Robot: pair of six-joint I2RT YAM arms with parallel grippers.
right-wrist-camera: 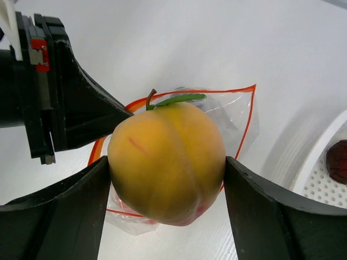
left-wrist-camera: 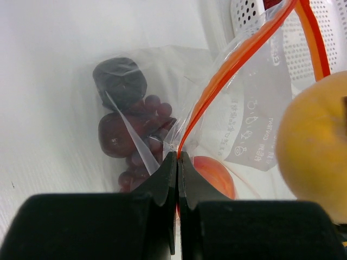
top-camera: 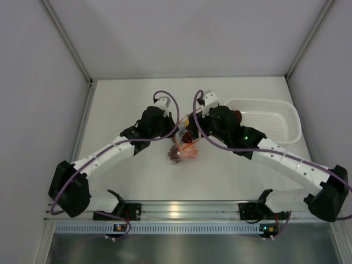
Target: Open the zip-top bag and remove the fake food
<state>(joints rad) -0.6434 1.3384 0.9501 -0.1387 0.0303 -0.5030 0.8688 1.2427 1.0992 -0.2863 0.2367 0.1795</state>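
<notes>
The clear zip-top bag (top-camera: 186, 149) hangs open at the table's middle, its red-orange zip strip (left-wrist-camera: 233, 65) spread wide. My left gripper (left-wrist-camera: 178, 154) is shut on the strip's edge (right-wrist-camera: 111, 111) and holds the bag up. Inside lie a dark grape bunch (left-wrist-camera: 143, 135), a blackish piece (left-wrist-camera: 119, 81) and an orange-red fruit (left-wrist-camera: 217, 173). My right gripper (right-wrist-camera: 168, 168) is shut on an orange-yellow peach (right-wrist-camera: 165, 162) with stem and leaf, held just above the bag's mouth (right-wrist-camera: 238, 119). The peach also shows in the left wrist view (left-wrist-camera: 317, 146).
A white perforated basket (top-camera: 283, 113) stands at the right rear, with a dark red piece (right-wrist-camera: 339, 161) inside it. Grey walls enclose the table on three sides. Both arms meet over the table's middle.
</notes>
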